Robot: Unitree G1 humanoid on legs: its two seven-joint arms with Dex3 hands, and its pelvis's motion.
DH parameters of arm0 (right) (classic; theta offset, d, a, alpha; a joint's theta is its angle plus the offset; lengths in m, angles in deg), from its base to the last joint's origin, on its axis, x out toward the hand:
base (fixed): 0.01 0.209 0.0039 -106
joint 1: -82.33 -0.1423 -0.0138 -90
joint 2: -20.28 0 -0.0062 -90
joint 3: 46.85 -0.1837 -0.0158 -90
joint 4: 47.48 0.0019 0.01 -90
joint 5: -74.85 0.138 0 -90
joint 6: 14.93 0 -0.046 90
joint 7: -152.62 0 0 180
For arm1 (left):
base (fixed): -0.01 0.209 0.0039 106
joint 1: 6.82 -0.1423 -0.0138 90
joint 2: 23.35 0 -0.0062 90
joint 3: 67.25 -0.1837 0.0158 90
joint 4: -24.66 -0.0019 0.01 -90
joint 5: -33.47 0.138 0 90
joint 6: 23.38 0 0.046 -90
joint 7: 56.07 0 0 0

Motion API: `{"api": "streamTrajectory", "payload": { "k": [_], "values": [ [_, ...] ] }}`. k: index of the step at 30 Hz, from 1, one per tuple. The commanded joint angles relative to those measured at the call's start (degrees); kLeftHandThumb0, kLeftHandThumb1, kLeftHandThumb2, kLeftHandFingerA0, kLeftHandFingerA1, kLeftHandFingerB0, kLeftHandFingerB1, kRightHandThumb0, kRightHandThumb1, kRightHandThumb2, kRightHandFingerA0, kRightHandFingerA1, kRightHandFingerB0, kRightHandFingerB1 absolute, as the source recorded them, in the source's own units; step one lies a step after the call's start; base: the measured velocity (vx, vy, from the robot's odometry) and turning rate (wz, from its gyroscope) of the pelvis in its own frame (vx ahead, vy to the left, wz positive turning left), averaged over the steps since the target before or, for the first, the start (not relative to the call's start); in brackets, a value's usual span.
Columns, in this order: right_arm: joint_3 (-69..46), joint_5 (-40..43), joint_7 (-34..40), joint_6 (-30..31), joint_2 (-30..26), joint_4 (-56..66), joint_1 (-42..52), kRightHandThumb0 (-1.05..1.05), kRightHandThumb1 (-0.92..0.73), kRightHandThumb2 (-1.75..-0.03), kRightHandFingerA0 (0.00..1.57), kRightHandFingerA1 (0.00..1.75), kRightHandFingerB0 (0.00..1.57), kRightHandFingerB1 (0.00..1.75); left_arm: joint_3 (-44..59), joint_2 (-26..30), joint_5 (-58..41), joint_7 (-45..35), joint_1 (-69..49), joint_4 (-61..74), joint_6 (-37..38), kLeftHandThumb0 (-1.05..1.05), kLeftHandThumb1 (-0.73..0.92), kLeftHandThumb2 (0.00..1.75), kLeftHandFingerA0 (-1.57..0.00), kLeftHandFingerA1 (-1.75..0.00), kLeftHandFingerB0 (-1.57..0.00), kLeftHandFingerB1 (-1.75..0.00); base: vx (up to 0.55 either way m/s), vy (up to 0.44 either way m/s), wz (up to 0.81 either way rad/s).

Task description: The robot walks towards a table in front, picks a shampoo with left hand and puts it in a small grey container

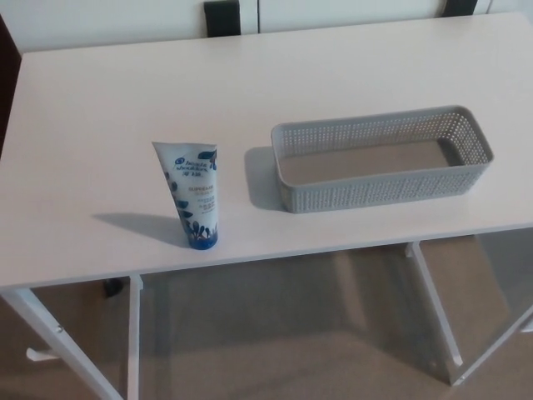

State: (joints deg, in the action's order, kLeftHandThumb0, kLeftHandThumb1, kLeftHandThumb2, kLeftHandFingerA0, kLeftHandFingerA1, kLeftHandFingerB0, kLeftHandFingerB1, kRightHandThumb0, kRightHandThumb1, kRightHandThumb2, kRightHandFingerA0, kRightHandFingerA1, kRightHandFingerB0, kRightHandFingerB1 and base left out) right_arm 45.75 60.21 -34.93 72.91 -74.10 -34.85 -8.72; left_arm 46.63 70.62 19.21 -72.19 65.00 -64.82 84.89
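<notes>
nearest to us we saw the beige floor (275,333) and the white table legs (435,308) under the front edge. neither hand showed in the picture, so we could not tell how the fingers stood or whether they held anything. on the white table (100,92), close to its front edge, the shampoo tube (194,196) stood upright on its blue cap, touched by nothing. to its right and slightly farther back lay the grey basket (379,187), apart from the tube, its long side across our view.
</notes>
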Motion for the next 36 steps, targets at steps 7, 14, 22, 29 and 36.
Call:
{"api": "streamTrajectory", "payload": {
  "k": [7, 14, 22, 29, 36],
  "values": [
    [2.74, -1.66, -0.79, -3.1, -1.08, 1.03, -0.45, -0.35, -0.72, -0.61, 0.65, 0.49, 0.52, 0.41, -11.11, 1.09, -11.62, -1.29, 23.44, 10.81, -23.51, -0.45, 0.45, 0.56, -0.07, -0.3, -0.04, -0.21, 0.0, 0.0, 0.0],
    [3.89, -2.42, -0.96, -3.69, -1.61, 1.51, -1.05, -0.38, -0.71, -0.61, 0.67, 0.51, 0.56, 0.43, -15.43, 0.27, -7.49, -1.8, 31.79, -1.13, -29.82, -0.57, 0.36, 0.7, -0.07, -0.32, -0.08, -0.16, 0.0, 0.0, 0.0],
    [4.67, -2.19, -1.25, -4.78, -1.88, 1.58, -0.4, -0.38, -0.72, -0.62, 0.67, 0.52, 0.53, 0.42, -18.09, 0.0, -5.91, -3.52, 33.75, -8.34, -30.43, -0.53, 0.35, 0.71, -0.04, -0.27, -0.05, -0.18, 0.0, 0.0, 0.0],
    [4.98, -2.0, -1.79, -4.08, -1.88, 1.44, 0.17, -0.39, -0.73, -0.63, 0.64, 0.51, 0.48, 0.4, -21.62, 1.02, -3.56, -6.34, 30.99, -8.41, -29.11, -0.62, 0.43, 0.55, -0.04, -0.27, 0.0, -0.2, 0.0, 0.0, 0.0],
    [5.44, -1.88, -1.24, -4.45, -1.74, 1.26, 0.76, -0.36, -0.75, -0.62, 0.66, 0.5, 0.47, 0.39, -24.19, 1.26, -1.89, -7.39, 28.7, -5.76, -29.58, -0.55, 0.35, 0.75, -0.02, -0.3, -0.01, -0.17, 0.0, 0.0, 0.0]
  ]
}}
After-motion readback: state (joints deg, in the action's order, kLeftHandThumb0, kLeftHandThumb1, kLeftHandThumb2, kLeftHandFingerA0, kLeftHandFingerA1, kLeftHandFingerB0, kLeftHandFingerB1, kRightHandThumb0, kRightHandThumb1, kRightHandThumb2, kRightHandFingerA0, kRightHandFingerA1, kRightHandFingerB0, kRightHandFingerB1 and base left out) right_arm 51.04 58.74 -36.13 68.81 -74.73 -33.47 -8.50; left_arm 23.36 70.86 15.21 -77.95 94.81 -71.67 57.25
